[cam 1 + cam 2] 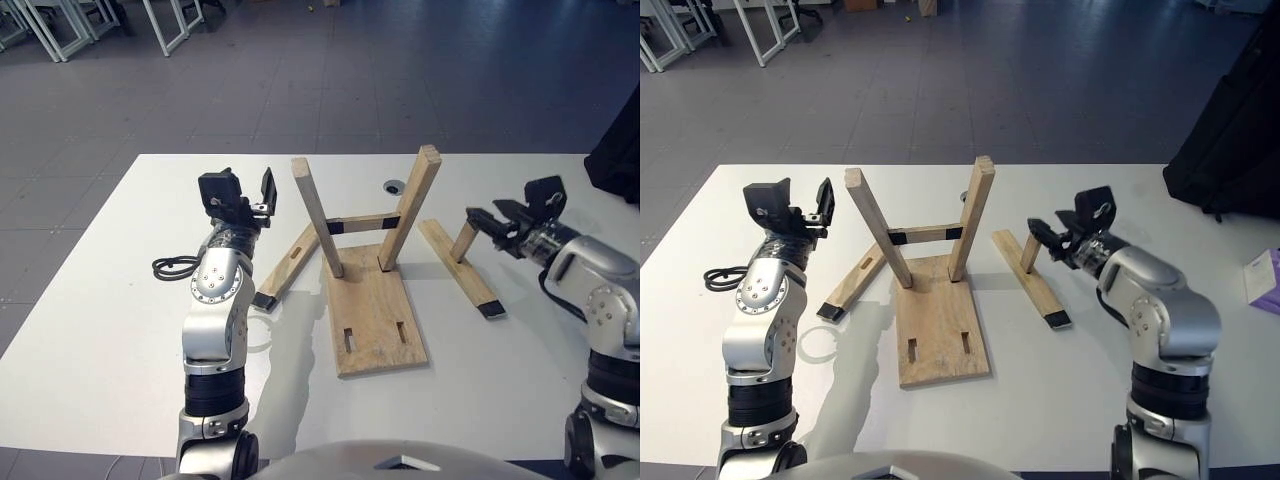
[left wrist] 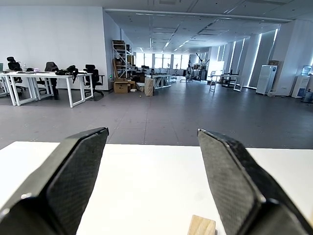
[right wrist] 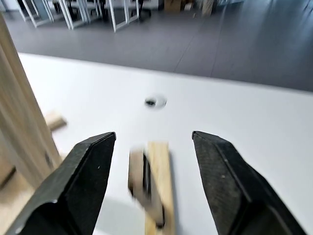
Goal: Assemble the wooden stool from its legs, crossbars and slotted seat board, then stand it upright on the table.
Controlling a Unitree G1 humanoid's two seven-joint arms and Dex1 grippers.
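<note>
The slotted seat board (image 1: 375, 320) lies flat on the white table (image 1: 100, 330). Two legs (image 1: 318, 215) joined by a crossbar (image 1: 363, 223) stand in its far slots. A second leg piece (image 1: 460, 265) with a short crossbar stub (image 3: 149, 183) lies to the right of the board. Another loose leg (image 1: 288, 264) lies to its left. My left gripper (image 1: 245, 198) is open, raised left of the standing legs. My right gripper (image 1: 497, 222) is open, just right of the stub, which shows between its fingers (image 3: 78, 183) in the right wrist view.
A black cable (image 1: 175, 266) loops out from my left wrist and its ring-shaped shadow falls near my left arm. A cable port (image 1: 394, 186) is set in the far table. A dark bag (image 1: 1230, 130) stands at the right.
</note>
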